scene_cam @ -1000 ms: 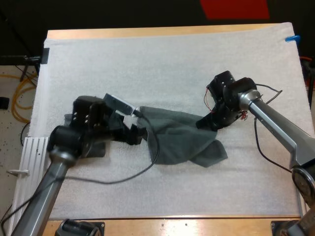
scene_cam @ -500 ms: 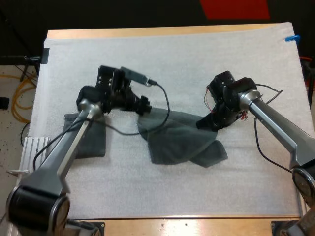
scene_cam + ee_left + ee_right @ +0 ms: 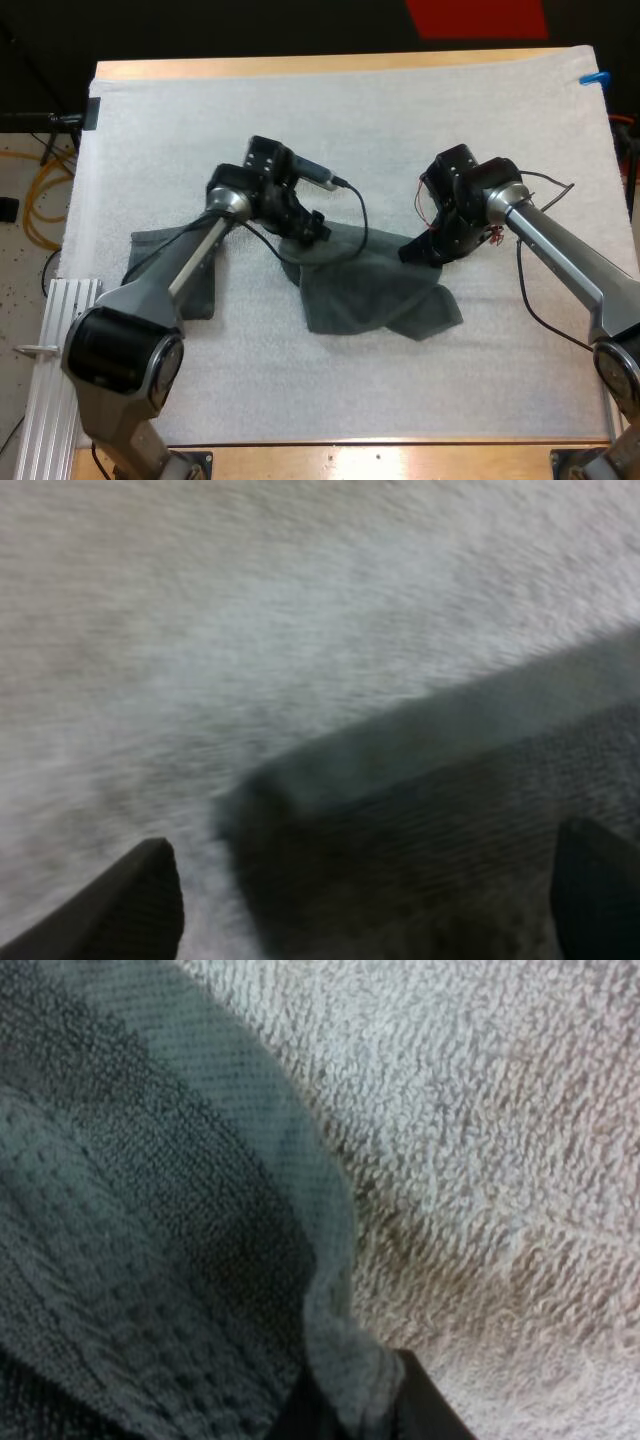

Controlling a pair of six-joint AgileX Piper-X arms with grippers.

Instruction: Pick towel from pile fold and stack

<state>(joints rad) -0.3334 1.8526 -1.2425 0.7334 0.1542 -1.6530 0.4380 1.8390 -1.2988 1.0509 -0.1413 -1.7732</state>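
My left gripper [image 3: 314, 228] is swinging onto the towel [image 3: 370, 285], fingers [image 3: 150, 905] spread; right gripper [image 3: 416, 250] is clamping its opposite edge, so fold grasp next.

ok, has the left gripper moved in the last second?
Yes. The left gripper has gone right and farther across the mat, away from the folded towel, to the crumpled towel's far corner.

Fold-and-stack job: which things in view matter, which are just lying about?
Job: crumpled dark grey-green towel; right gripper shut on it; open left gripper over its corner; folded dark grey-green towel.
Lying about: white mat; wooden table; ribbed metal rail.
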